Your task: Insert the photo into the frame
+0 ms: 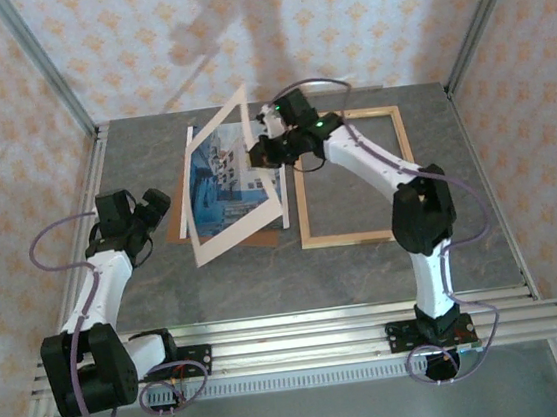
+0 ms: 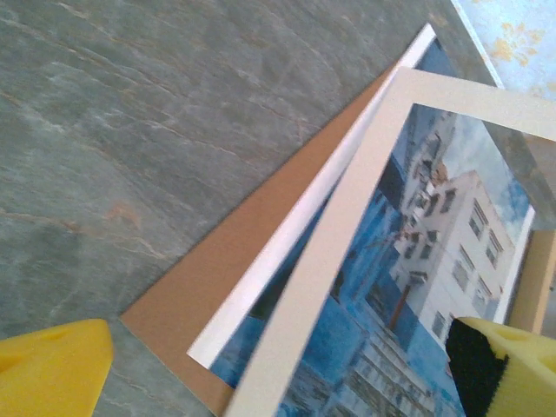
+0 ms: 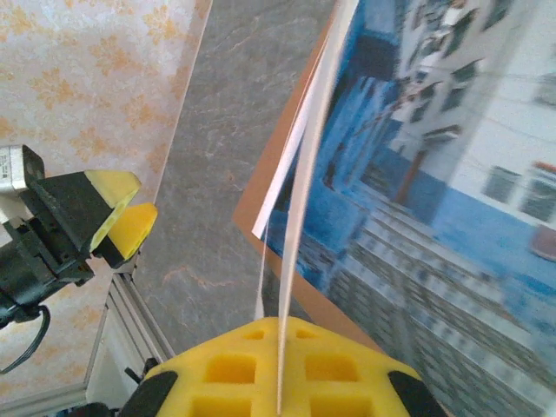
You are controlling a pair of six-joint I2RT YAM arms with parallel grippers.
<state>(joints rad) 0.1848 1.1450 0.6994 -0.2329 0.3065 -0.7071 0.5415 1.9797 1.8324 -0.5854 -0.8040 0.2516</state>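
The photo (image 1: 225, 184), a blue print with a white building, lies on the brown backing board (image 1: 264, 235). Over it tilts the cream mat (image 1: 237, 241), its right edge raised. My right gripper (image 1: 270, 149) is shut on that edge; in the right wrist view the mat (image 3: 308, 174) runs edge-on into the yellow pads (image 3: 280, 365). A second thin white edge (image 3: 262, 278) hangs just left of it; I cannot tell whether it is caught. The photo (image 3: 434, 174) shows to the right. The light wooden frame (image 1: 352, 238) lies right of the stack. My left gripper (image 1: 153, 208) hovers open left of the stack.
In the left wrist view the mat (image 2: 330, 261) crosses above the photo (image 2: 417, 261) and the board (image 2: 226, 269), between my yellow fingertips (image 2: 52, 373). Bare grey table (image 1: 132, 155) lies to the left. Metal rails (image 1: 302, 327) run along the near edge, and papered walls stand on three sides.
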